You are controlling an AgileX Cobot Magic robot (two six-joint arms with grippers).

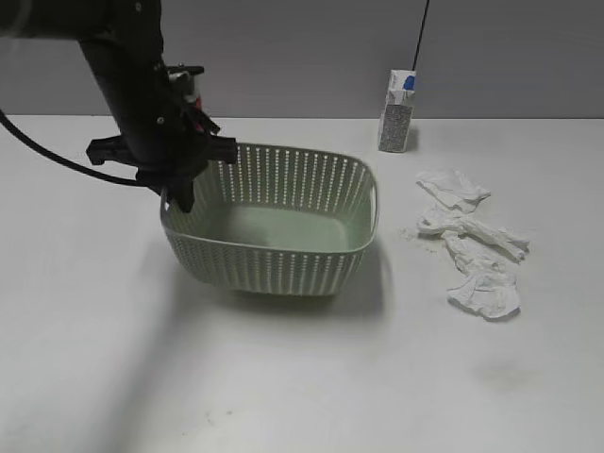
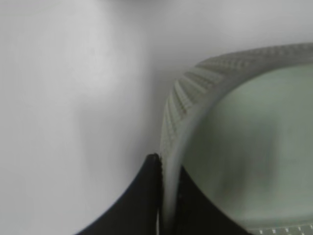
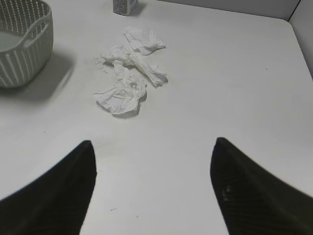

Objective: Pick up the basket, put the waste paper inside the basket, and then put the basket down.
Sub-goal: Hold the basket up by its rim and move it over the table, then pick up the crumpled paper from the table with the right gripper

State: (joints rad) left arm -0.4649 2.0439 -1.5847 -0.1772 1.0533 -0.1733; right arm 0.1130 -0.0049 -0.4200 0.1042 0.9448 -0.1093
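One basket (image 1: 283, 247), pale sage green, rect. w/ rounded corners and rows of small slots in its walls, sits left of centre on the white table (image 1: 283, 377); nothing inside it that we can see. Its left end looks tipped up a bit, w/ shadow under the base, but we can't say for sure it's off the table. Our left tool (image 1: 179, 184) is at the basket's left rim; in the left wrist view its two dark fingers (image 2: 132, 200) are closed on the rim, one outside the wall, one inside. Waste paper (image 1: 472, 241), several crumpled white wads, lies in a loose cluster on the table well to the right of the basket, apart from it. A small white-and-blue carton (image 1: 397, 111) stands upright behind, near the back wall. Our right tool (image 3: 154, 191) hangs over bare table w/ fingers spread wide, holding nothing; wads and basket corner lie ahead of it.
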